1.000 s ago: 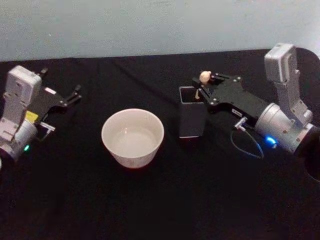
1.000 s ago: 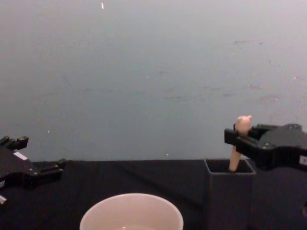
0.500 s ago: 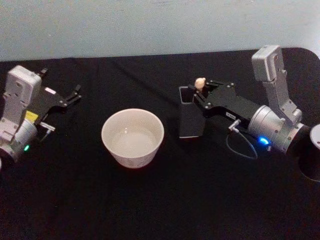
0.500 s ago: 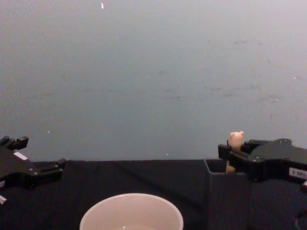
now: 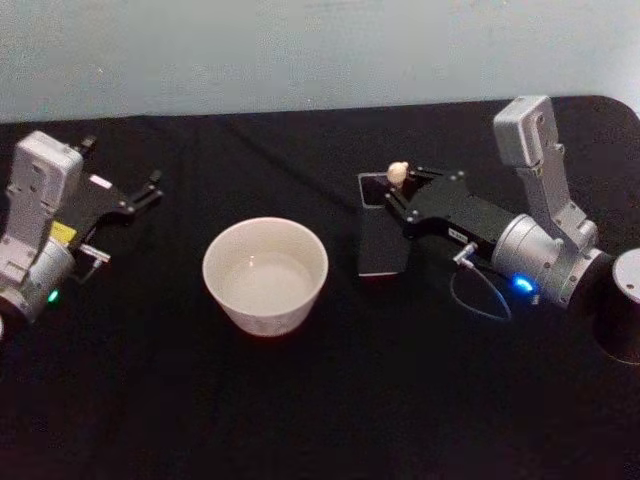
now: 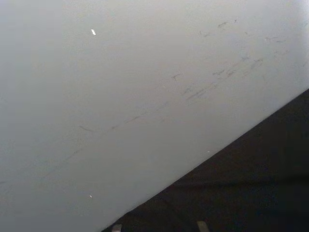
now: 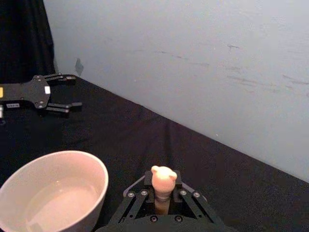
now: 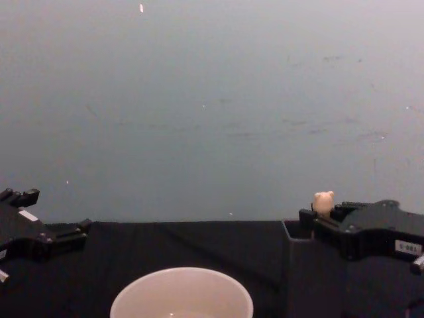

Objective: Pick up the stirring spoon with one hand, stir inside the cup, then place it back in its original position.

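The spoon [image 5: 398,172] stands in the dark holder [image 5: 383,240], sunk so deep that little more than its animal-head knob [image 8: 323,201] clears the rim. The right end effector [image 5: 399,186] is closed on the handle just under that knob; in the right wrist view the knob [image 7: 162,178] sticks up above the two fingers.

The cup [image 5: 265,273] stands on the black table [image 5: 300,400] at about 9 o'clock from the holder, near it but apart. It looks pale and empty of any spoon.

Judging by this, the task is either at its very start or its very end: the spoon is seated in the holder, which looks like its home place, yet it is not released. Nothing in the cup tells whether stirring is done. If it is, only letting go and pulling away remain.

The left end effector [image 5: 148,190] rests at 9 o'clock from the cup, well apart, fingers spread and holding nothing.

Count: one spoon, one cup, one holder, two end effectors.
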Robot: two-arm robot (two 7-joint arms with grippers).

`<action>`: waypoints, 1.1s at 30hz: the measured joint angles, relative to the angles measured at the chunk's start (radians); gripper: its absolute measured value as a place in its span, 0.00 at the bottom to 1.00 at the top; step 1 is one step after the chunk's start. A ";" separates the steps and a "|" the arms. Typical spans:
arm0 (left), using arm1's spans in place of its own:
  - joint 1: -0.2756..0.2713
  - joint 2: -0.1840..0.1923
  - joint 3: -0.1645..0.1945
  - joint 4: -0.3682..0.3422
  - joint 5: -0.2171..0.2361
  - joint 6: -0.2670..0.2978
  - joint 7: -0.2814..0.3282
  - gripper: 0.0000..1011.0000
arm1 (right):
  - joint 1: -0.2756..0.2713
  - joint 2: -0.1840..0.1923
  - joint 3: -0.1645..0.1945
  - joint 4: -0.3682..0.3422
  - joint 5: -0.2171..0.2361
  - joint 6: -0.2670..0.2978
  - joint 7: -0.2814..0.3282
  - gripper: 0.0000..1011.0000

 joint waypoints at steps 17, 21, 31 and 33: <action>0.000 0.000 0.000 0.000 0.000 0.000 0.000 0.99 | -0.001 0.001 0.001 -0.001 0.000 0.000 0.002 0.46; 0.000 0.000 0.000 0.000 0.000 0.000 0.000 0.99 | -0.001 0.001 0.002 -0.001 0.000 0.000 0.002 0.58; 0.000 0.000 0.000 0.000 0.000 0.000 0.000 0.99 | -0.001 0.001 0.002 -0.002 0.001 -0.001 0.003 0.88; 0.000 0.000 0.000 0.000 0.000 0.000 0.000 0.99 | -0.001 0.001 0.002 -0.002 0.001 -0.001 0.003 0.95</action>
